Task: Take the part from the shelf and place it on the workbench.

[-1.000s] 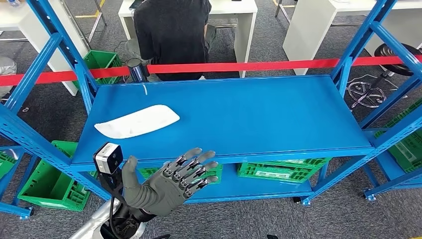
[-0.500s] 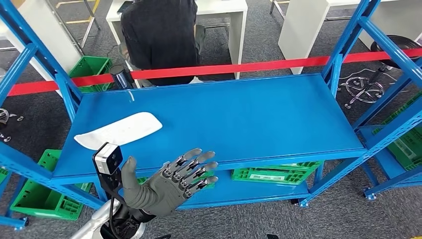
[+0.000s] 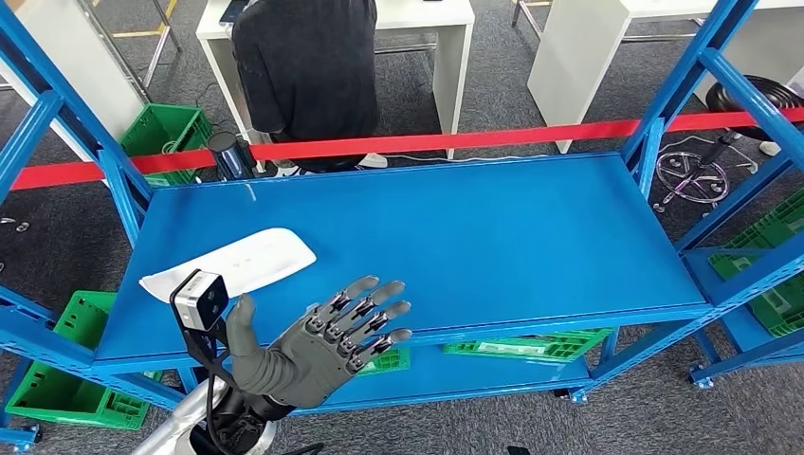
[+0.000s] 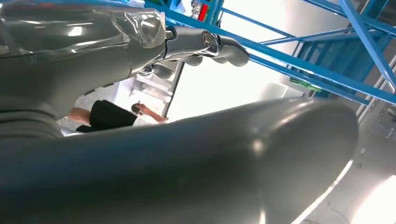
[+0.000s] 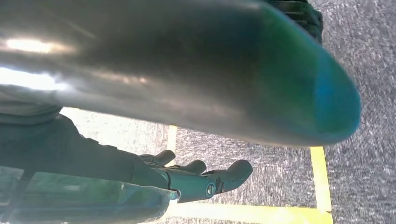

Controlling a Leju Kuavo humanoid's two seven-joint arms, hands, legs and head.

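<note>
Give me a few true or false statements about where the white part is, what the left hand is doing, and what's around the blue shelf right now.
1. The flat white plastic part lies on the blue metal shelf, toward its left end. True.
2. The left hand is gripping the white part. False: it hovers with fingers spread at the shelf's front edge, apart from the part and holding nothing.
3. A red tape barrier runs behind the shelf. True.
4. The green plastic crates sit on the top shelf beside the part. False: they sit lower down, under that shelf.
5. A person in dark clothing is behind the barrier, at a white desk. True.
</note>
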